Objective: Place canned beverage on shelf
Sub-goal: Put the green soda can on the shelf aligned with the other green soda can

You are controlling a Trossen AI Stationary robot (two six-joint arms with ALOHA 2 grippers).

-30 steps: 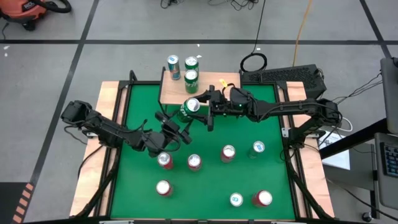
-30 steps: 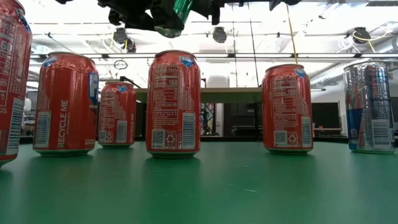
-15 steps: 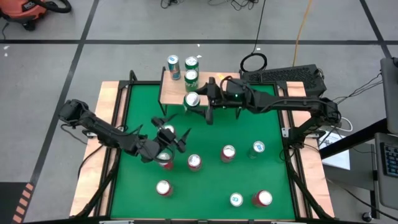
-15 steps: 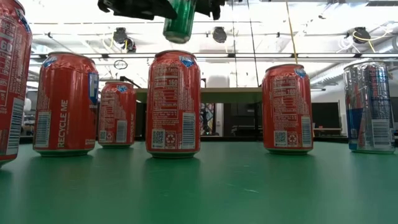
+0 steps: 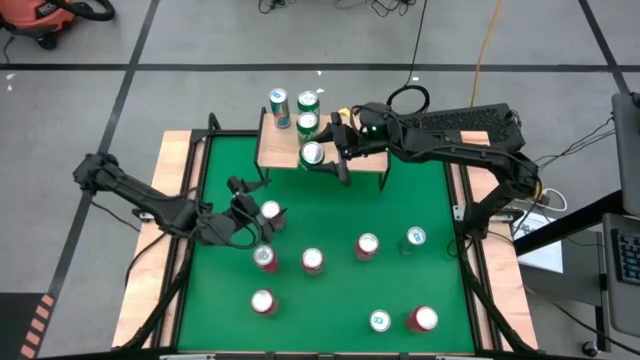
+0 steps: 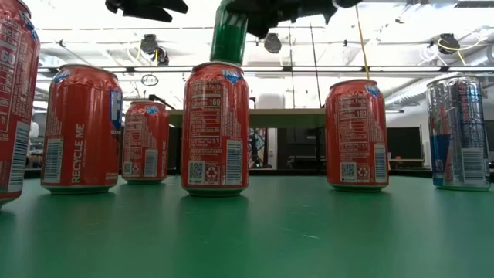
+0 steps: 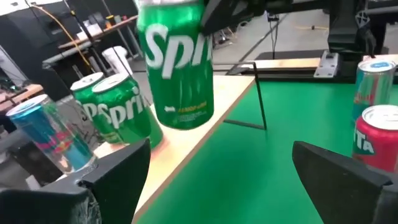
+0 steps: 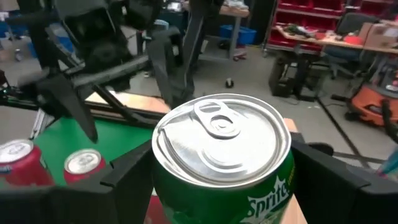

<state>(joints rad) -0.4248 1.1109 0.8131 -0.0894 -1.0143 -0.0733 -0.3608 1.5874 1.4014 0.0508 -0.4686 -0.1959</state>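
Sprite can (image 8: 222,149) sits between the right gripper's (image 5: 322,155) fingers, held upright by its sides and hanging just above the light wooden shelf (image 5: 275,150), over the shelf's near edge. A second ago it was out over the green table (image 5: 330,290), tilted, with both arms close together; since then the right arm has carried it back to the shelf and stood it up, while the left gripper (image 5: 247,213) has spread its fingers wide, let go and drawn away toward its own side, empty. That reads as a finished handover: only the set-down is left.

Nearest the low camera stand red soda cans (image 6: 214,127) and a silver-and-blue can (image 6: 458,133) on the table; from above, the left gripper hovers just beside one red can (image 5: 270,211), with others near it, so any sweep of that arm could knock one over.

Farther off, on the shelf itself, two more green Sprite cans (image 7: 118,106) and a blue-and-silver can (image 7: 53,134) already stand at the back. The held can is close in front of them, so it needs to come down clear of them, yet fully on the plank and not overhanging the edge.
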